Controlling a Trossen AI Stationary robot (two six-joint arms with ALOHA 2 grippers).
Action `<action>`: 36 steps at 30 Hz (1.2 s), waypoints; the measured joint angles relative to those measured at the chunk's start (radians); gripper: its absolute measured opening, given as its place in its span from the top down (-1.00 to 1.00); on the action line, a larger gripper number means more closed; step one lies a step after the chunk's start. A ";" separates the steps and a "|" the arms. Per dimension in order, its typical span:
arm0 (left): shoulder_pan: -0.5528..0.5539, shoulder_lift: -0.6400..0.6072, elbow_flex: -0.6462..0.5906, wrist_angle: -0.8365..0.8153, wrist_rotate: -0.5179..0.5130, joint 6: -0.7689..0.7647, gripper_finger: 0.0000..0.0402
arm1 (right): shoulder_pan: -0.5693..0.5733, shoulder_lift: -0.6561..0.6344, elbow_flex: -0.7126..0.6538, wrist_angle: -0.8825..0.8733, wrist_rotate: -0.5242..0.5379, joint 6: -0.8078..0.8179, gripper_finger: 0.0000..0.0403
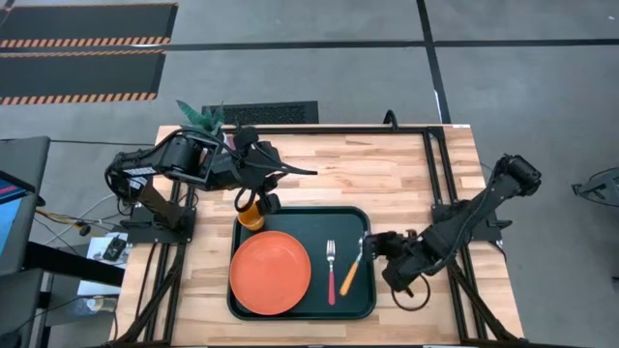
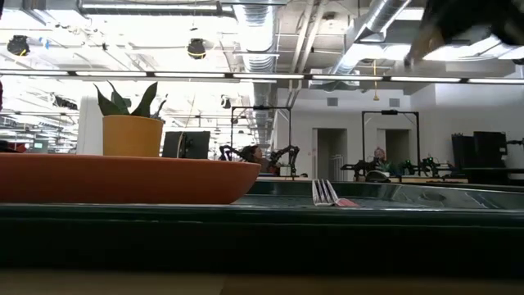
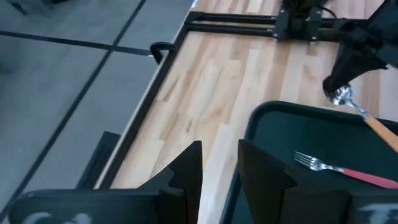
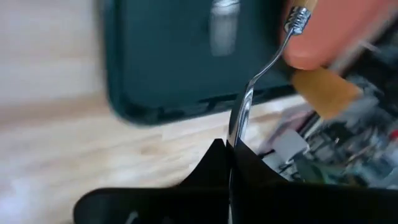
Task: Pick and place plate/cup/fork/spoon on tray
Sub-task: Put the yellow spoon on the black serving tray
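Observation:
The dark tray (image 1: 343,217) lies at the table's middle. The orange plate (image 1: 270,273) rests flat on its left half, and the red-handled fork (image 1: 331,273) lies beside it. The orange-yellow cup (image 1: 250,218) stands upright at the tray's far left corner; it also shows behind the plate in the low view (image 2: 131,135). My left gripper (image 1: 259,199) is open and empty just past the cup's far side; the cup is hidden in the left wrist view. My right gripper (image 1: 371,244) is shut on the orange-handled spoon (image 1: 352,271) at the tray's right rim. My right gripper pinches the spoon's metal bowl end (image 4: 239,115) between its two shut fingers, which hide part of the bowl. The fingers come from the table's right side, slanting down, at a wide angle to the spoon. The orange handle (image 3: 380,132) slants down over the tray from the raised bowl end.
A potted plant (image 1: 201,118) stands at the table's far left corner behind my left arm. Black frame rails (image 1: 435,164) run along the table's far and right sides. Bare wood lies beyond the tray's far rim (image 1: 377,174).

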 joint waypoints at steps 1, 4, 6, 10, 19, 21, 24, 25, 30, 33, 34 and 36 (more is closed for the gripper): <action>0.000 0.000 0.000 0.000 -0.006 0.004 0.55 | 0.004 -0.001 -0.030 0.021 -0.001 -0.031 0.99; 0.000 0.000 0.000 0.000 -0.014 0.007 0.55 | 0.008 -0.001 -0.115 0.146 -0.007 -0.104 0.99; 0.000 0.000 0.000 0.000 -0.026 0.006 0.55 | 0.004 -0.001 -0.148 0.216 -0.011 -0.127 0.99; 0.003 0.000 0.000 0.000 -0.035 0.006 0.55 | -0.001 -0.002 -0.190 0.388 -0.035 -0.190 0.99; 0.023 0.000 0.000 0.000 -0.054 -0.005 0.55 | -0.089 -0.002 -0.301 0.563 -0.164 -0.298 0.99; 0.030 0.000 0.000 0.000 -0.071 -0.005 0.55 | -0.106 -0.002 -0.340 0.637 -0.195 -0.347 0.99; 0.043 0.000 0.000 0.000 -0.080 -0.004 0.55 | -0.119 -0.001 -0.380 0.706 -0.239 -0.427 0.99; 0.046 0.000 0.000 0.000 -0.080 -0.002 0.55 | -0.124 -0.001 -0.386 0.731 -0.252 -0.446 0.99; 0.057 0.000 0.000 -0.007 -0.083 -0.002 0.55 | -0.162 -0.001 -0.400 0.785 -0.294 -0.474 0.99; 0.061 0.000 0.000 -0.007 -0.085 -0.002 0.55 | -0.178 -0.002 -0.400 0.792 -0.325 -0.493 0.99; 0.063 0.000 0.000 -0.007 -0.085 -0.002 0.55 | -0.184 -0.002 -0.400 0.792 -0.345 -0.493 0.99; 0.066 0.000 0.000 -0.007 -0.091 -0.002 0.55 | -0.195 -0.002 -0.400 0.799 -0.385 -0.488 0.99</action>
